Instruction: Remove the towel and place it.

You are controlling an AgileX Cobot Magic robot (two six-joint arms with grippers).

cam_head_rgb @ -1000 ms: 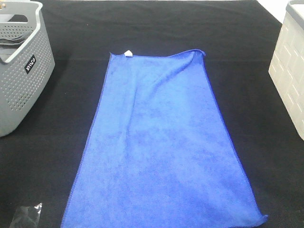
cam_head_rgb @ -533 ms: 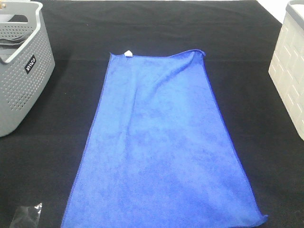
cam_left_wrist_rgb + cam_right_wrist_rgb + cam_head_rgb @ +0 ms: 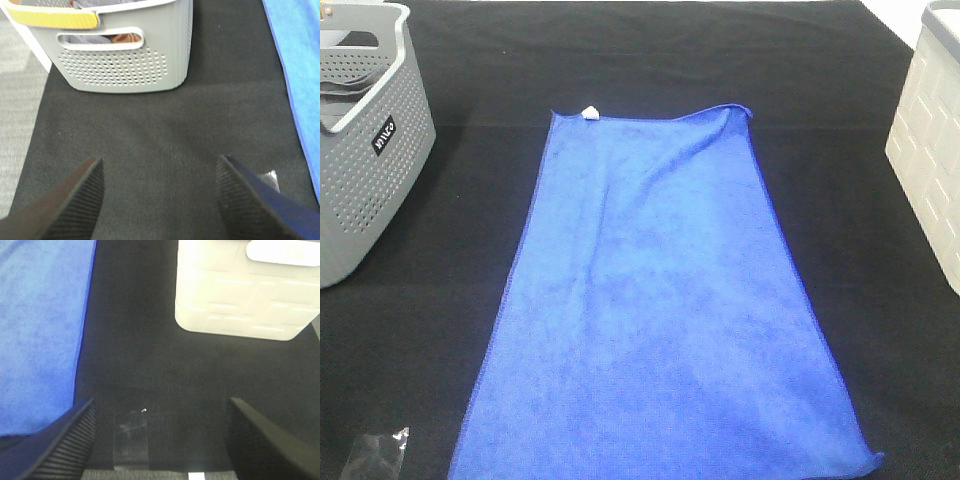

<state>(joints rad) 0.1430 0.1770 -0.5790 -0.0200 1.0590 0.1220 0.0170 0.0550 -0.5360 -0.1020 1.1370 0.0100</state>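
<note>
The royal-blue towel [image 3: 660, 300] lies spread flat on the black table, long side running from far to near, with a small white tag [image 3: 589, 112] at its far left corner. Its edge shows in the left wrist view [image 3: 300, 75] and in the right wrist view [image 3: 40, 330]. My left gripper [image 3: 160, 200] is open and empty above bare black cloth, between the grey basket and the towel. My right gripper [image 3: 160, 440] is open and empty above black cloth, between the towel and a white bin. Neither gripper shows in the exterior high view.
A grey perforated basket [image 3: 365, 150] stands at the far left, with cloth inside it in the left wrist view [image 3: 125, 60]. A white bin [image 3: 930, 140] stands at the right edge, also in the right wrist view [image 3: 245, 290]. Clear tape patches [image 3: 375, 450] [image 3: 131, 437] lie on the table.
</note>
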